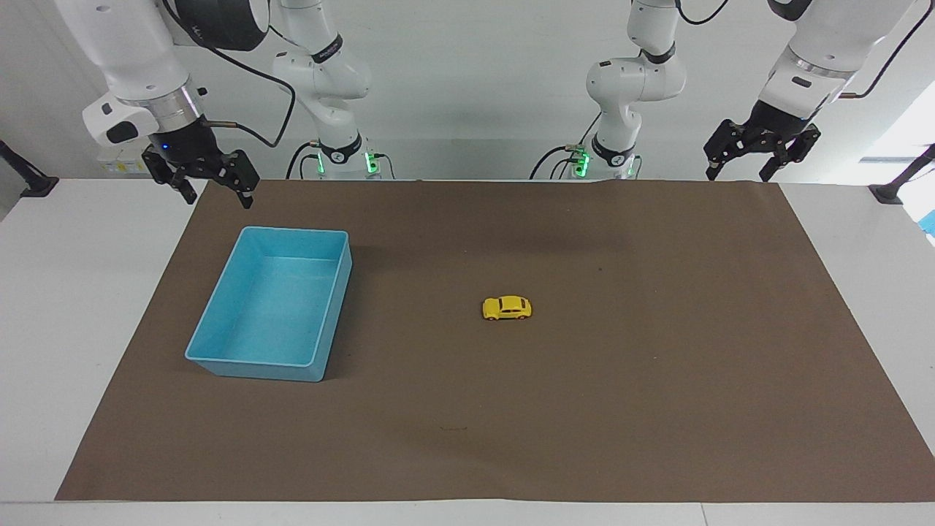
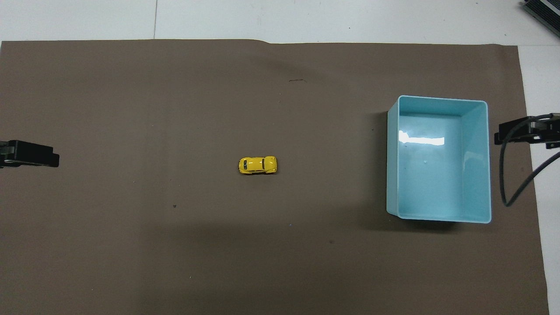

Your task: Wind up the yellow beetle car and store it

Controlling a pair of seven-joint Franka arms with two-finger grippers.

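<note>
We see the tiny bright yellow beetle-shaped toy car standing on its wheels near the middle of the brown paper mat that covers the white table, well apart from every edge of the mat. The open light blue rectangular plastic bin sits empty toward the right arm's end of the mat, well apart from the car.

Both arms wait, raised. The right gripper hangs with its fingers spread wide and nothing between them, over the mat's side edge, about midway along it, just beside the bin's corner. The left gripper is likewise wide and empty over the mat's other side edge, about midway along it.

We judge that nothing of the task is done yet, and most risks come from the car itself. It is very small and rounded, so wide fingers closing off-centre may squeeze it out sideways. It rests on free wheels, so a touch before the grip may roll it along the mat. Winding likely means dragging it backward under pressure; too little pressure and the wheels skid on the paper, too much and the mat may wrinkle. Released wound, it may shoot off before reaching the bin, or the carrying gripper may clip the bin's wall.
</note>
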